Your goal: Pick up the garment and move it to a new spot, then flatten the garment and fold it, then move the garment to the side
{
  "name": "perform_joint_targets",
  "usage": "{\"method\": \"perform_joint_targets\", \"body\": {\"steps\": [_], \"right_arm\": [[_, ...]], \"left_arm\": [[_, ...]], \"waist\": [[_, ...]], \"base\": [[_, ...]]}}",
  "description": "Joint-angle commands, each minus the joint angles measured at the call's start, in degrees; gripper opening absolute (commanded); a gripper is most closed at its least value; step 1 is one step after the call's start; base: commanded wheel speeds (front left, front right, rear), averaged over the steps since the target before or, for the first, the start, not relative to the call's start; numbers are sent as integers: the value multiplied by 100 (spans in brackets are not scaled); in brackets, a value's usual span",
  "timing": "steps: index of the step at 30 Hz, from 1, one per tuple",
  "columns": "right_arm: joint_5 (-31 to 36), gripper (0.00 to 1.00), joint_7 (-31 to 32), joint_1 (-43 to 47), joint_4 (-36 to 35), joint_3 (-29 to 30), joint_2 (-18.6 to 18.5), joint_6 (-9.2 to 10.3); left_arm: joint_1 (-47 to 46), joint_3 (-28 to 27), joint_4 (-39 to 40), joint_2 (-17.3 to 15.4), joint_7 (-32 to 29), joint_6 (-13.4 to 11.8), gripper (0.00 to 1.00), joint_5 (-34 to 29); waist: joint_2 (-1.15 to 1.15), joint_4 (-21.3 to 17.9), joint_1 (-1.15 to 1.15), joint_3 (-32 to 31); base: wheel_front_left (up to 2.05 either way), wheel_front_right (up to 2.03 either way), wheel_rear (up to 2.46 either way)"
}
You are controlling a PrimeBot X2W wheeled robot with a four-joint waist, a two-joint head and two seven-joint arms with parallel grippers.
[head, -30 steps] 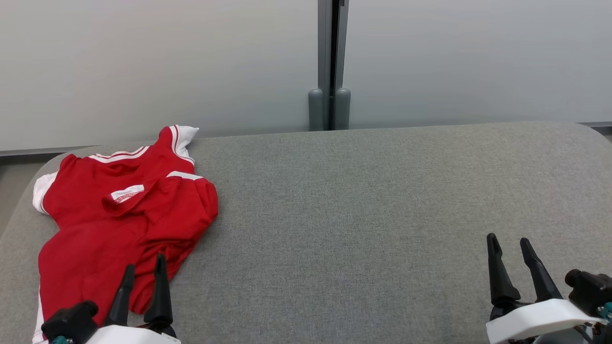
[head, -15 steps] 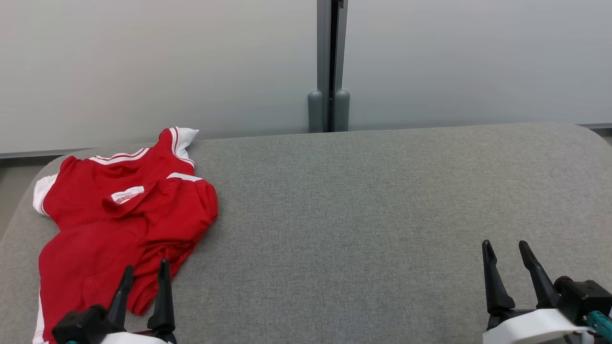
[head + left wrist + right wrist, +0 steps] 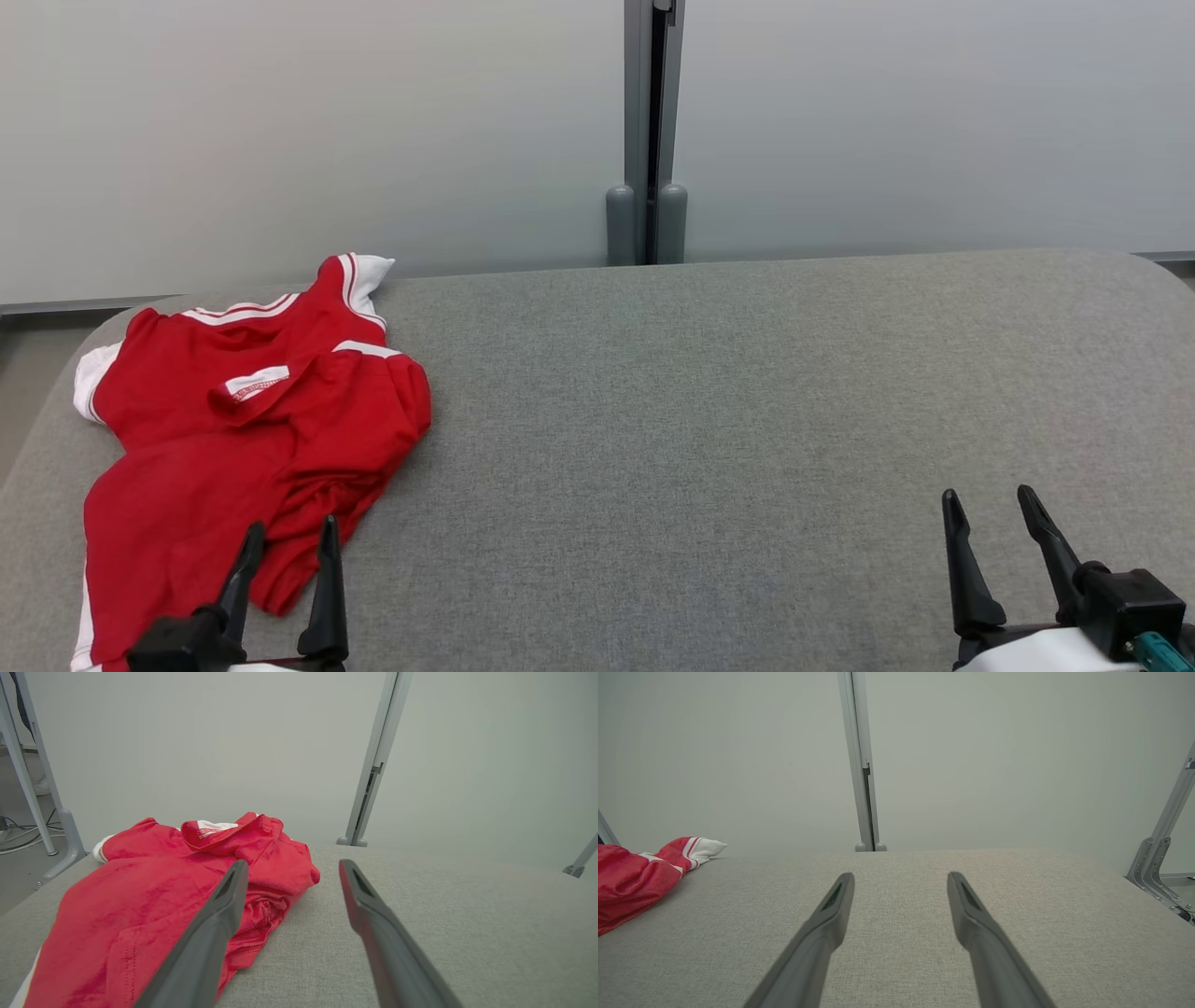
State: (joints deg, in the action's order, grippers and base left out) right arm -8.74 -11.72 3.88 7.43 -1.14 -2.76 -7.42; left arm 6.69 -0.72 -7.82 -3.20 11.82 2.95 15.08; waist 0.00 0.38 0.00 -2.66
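The red shirt (image 3: 233, 439) lies crumpled at the far left end of the table (image 3: 700, 420), near its rounded corner, half-folded over itself. It is thin, soft knit cloth with white-striped trim. One white cuff (image 3: 369, 271) pokes toward the back edge, and a collar (image 3: 252, 383) with a white band is turned over near the middle of the heap. My judgement is that it is light and limp. It will sag and trail from any single hold, and layers may slide apart if only the top ply is pinched. The grey woven table cover looks slightly grippy, so dragging would bunch the cloth and lifting seems wiser. Good holds would be the stitched hem at the near edge or the shoulder seams, where the fabric is doubled and firmer.

The left pincer (image 3: 290, 525) sits at that near edge with its two dark tapered fingers spread wide and nothing between them. Whether a tip touches the cloth I cannot tell.

The middle of the table is bare textured fabric. Behind it stand a smooth, pale, frosted partition (image 3: 280, 140) and a slim grey metal post (image 3: 646, 140).

At the far right, the right pincer (image 3: 988, 493) is well above the table, well apart from the shirt, fully spread and holding nothing.
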Motion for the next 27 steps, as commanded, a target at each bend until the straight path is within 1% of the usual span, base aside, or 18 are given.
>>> {"method": "perform_joint_targets", "body": {"steps": [1, 27], "right_arm": [[162, 100, -69, 31, -41, 47, -26, -11], [900, 100, -349, 254, -50, 341, -28, -11]], "left_arm": [[53, -1, 63, -40, 55, -35, 100, -171], [351, -197, 4, -3, 336, -111, 100, -1191]], "waist": [[0, 5, 0, -5], [0, -42, 0, -89]], "base": [[0, 0, 0], [0, 0, 0]]}}
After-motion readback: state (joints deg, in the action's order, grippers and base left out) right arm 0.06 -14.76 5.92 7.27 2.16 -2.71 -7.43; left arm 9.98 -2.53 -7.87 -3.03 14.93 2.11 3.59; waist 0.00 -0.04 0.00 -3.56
